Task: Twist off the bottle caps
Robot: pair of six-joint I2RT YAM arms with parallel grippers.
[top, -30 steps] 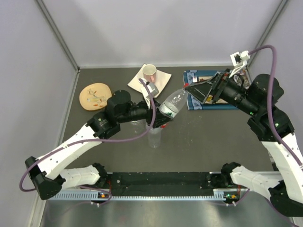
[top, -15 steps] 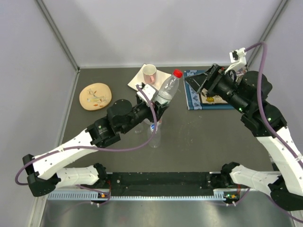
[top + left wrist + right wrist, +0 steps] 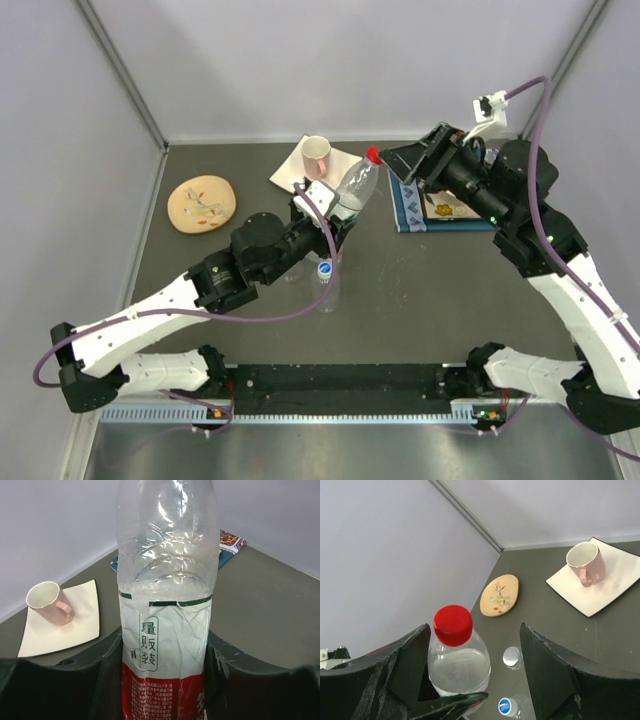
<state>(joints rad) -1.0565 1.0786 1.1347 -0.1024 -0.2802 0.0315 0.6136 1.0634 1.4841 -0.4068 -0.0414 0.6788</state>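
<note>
tabletop [image 3: 430, 290]: dark grey, enclosed by pale panels on three sides.
left tool [image 3: 330, 222]: clamped on the labelled lower body of the red-capped bottle.
right tool [image 3: 396, 162]: jaws apart, one set on either side of the red cap; contact with the cap cannot be told.
patterned mat [image 3: 415, 218]: blue-bordered, laid at far right, partly covered by the right arm.
square plate [image 3: 345, 165]: white, at far centre.
round dish [image 3: 201, 203]: tan with a painted motif, at far left, well apart from the bottles.
red-capped bottle [image 3: 352, 195]: clear, white-and-red label, held above the tabletop at far centre, tilted with the neck to the far right.
blue-capped bottle [image 3: 325, 288]: stood upright just near of the left tool, cap [image 3: 506, 706] on.
pale-capped bottle [image 3: 511, 656]: stood upright just left of the blue-capped bottle, partly hidden under the left arm, cap on.
mug [image 3: 316, 153]: pink, upright on the square plate.
red cap [image 3: 374, 155]: seated on the neck of the held bottle.
</note>
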